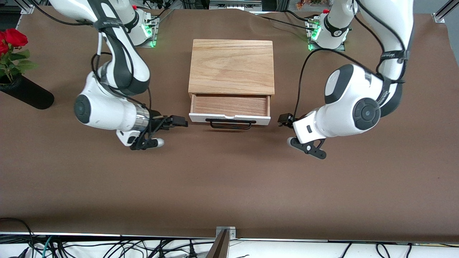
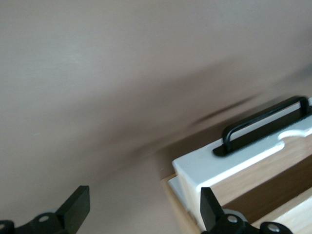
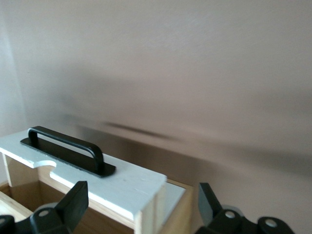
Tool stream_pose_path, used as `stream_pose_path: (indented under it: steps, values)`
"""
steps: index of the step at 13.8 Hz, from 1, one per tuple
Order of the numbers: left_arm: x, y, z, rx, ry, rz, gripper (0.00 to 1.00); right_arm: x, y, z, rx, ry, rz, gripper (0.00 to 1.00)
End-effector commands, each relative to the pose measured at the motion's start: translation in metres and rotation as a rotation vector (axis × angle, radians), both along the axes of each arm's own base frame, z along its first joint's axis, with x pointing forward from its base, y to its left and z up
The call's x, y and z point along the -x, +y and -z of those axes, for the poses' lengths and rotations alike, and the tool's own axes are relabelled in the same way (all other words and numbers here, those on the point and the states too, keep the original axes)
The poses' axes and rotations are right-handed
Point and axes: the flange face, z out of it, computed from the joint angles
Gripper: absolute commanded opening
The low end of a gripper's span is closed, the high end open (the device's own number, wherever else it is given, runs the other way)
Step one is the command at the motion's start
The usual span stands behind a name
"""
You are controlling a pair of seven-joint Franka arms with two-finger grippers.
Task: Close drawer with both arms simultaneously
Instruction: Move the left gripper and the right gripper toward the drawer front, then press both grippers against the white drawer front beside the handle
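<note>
While the drawer [image 1: 229, 104] stands pulled out toward 6 o'clock from its oak box [image 1: 231, 66] at mid-table, I hold both grippers raised at the ends of its white front panel [image 1: 229, 118]. On the front camera's clock, my right gripper [image 1: 179, 122] is at the panel's 9 o'clock and my left gripper [image 1: 285, 120] is at its 3 o'clock. Pale lettering runs along a black band [image 1: 107, 23] on my right arm, but I cannot read it, and the drawer and box carry no writing. Both hands are spread wide and hold nothing. The right wrist view shows my right gripper [image 3: 141, 204] with its two fingers [image 3: 73, 202] set either side of the panel's corner, and I cannot tell whether they touch it. The left wrist view shows my left gripper [image 2: 141, 209] just as wide, one of its fingers [image 2: 210, 207] overlapping the drawer's other corner. Only the wrist views show the notch cut in the panel's top edge and the black wire handle [image 3: 68, 151] close up. Only the front view takes in the brown table [image 1: 229, 186] and, at its 9 o'clock edge, red roses [image 1: 10, 39] in a black vase [image 1: 27, 94].
</note>
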Motion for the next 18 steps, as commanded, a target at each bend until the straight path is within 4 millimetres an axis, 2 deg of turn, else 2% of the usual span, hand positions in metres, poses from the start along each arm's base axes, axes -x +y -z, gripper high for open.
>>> stream_pose_path:
  steps: [1, 3, 5, 8, 10, 13, 18]
  values:
    - [-0.001, -0.025, 0.021, 0.056, -0.019, -0.054, 1.0, -0.004, 0.012, 0.019, -0.029, -0.005, -0.011, 1.0]
    - [0.0, -0.036, 0.037, 0.069, -0.012, -0.091, 1.0, -0.002, 0.016, 0.033, -0.055, -0.001, -0.045, 1.0]
    - [0.003, -0.042, 0.042, 0.065, 0.009, -0.114, 1.0, 0.003, 0.028, 0.039, -0.081, 0.003, -0.079, 1.0]
    - [0.02, -0.043, 0.063, 0.033, 0.072, -0.135, 1.0, 0.014, 0.05, 0.044, -0.091, 0.015, -0.106, 1.0]
    - [0.027, -0.048, 0.07, 0.026, 0.096, -0.143, 1.0, 0.019, 0.06, 0.054, -0.111, 0.037, -0.101, 1.0]
    - [0.032, -0.054, 0.069, 0.016, 0.122, -0.187, 1.0, 0.024, 0.069, 0.065, -0.105, 0.046, -0.106, 1.0]
    - [0.039, -0.06, 0.075, 0.009, 0.149, -0.207, 1.0, 0.026, 0.068, 0.068, -0.104, 0.053, -0.11, 1.0]
